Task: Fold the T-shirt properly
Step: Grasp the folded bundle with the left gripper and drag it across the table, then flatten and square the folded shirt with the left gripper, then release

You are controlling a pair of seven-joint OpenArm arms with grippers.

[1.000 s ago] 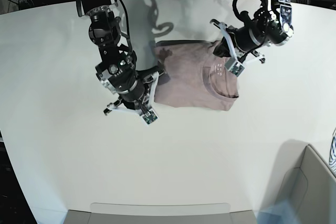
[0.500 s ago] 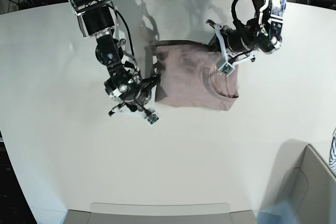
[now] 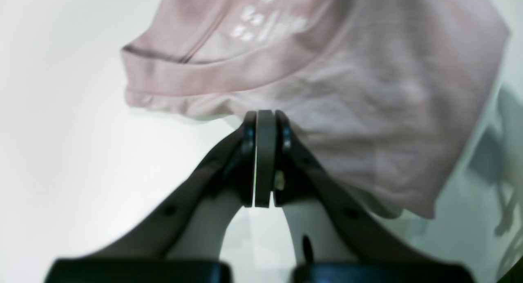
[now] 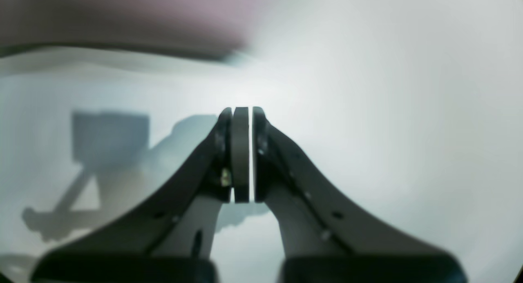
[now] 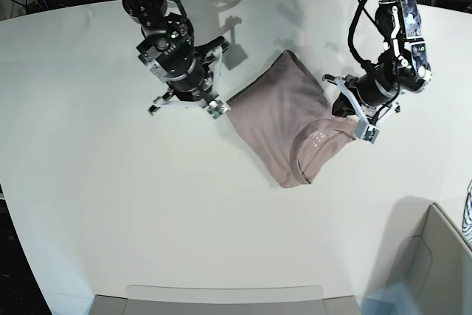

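Swung round since a second ago: folded T-shirt (image 5: pixel 289 125), earlier square-on, now lying diagonally mid-surface, neck toward the near right. Left end effector (image 3: pixel 265 123) clamped shut at the shirt's edge by the collar, whether pinching cloth unclear; right end effector (image 4: pixel 241 115) closed on nothing, just off the left corner. Likely trouble: further dragging by one edge, bunching or undoing the fold. White surface (image 5: pixel 147 219) otherwise bare; grey bin (image 5: pixel 431 271) at near right, cables behind.

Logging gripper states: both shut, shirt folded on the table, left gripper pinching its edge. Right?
Not quite. In the left wrist view the left gripper is shut on nothing, beside the shirt. The right gripper is shut too, over the table.
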